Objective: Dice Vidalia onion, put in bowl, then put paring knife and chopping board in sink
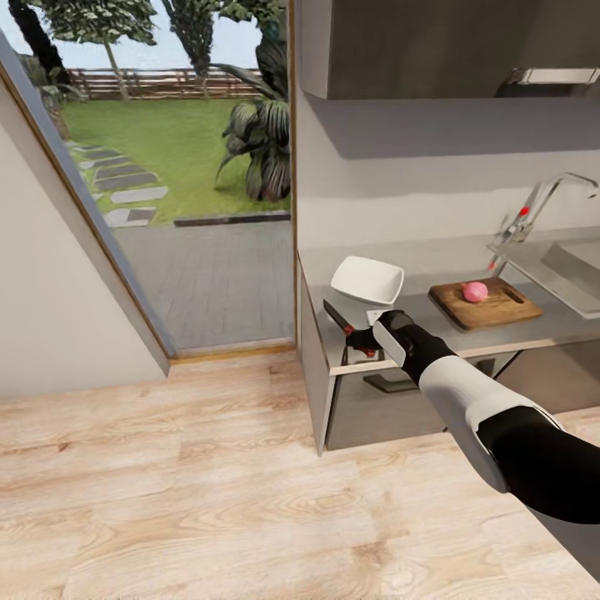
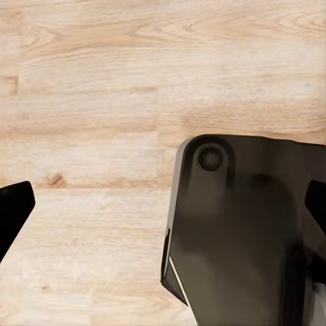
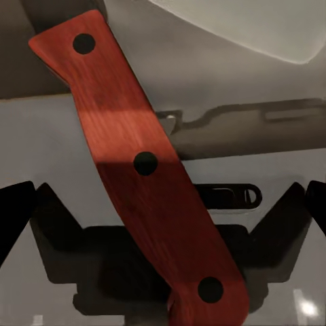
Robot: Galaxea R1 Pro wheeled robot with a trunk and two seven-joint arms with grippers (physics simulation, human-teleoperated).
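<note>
- Grey countertop (image 1: 500,333) runs along the kitchen wall, with a doorway to a garden beside its end and light wood floor (image 1: 183,483) below.
- On it, the wooden chopping board (image 1: 485,303) carries the pink onion (image 1: 475,291); the sink (image 1: 567,267) lies just beyond, the white bowl (image 1: 367,280) near the counter's end.
- The right gripper (image 1: 360,340) reaches the counter edge beside the bowl, fingers (image 3: 17,217) spread either side of the knife (image 3: 146,176), whose red handle lies between them.
- The left gripper (image 2: 163,210) hangs over the floor, its fingertips well apart.
</note>
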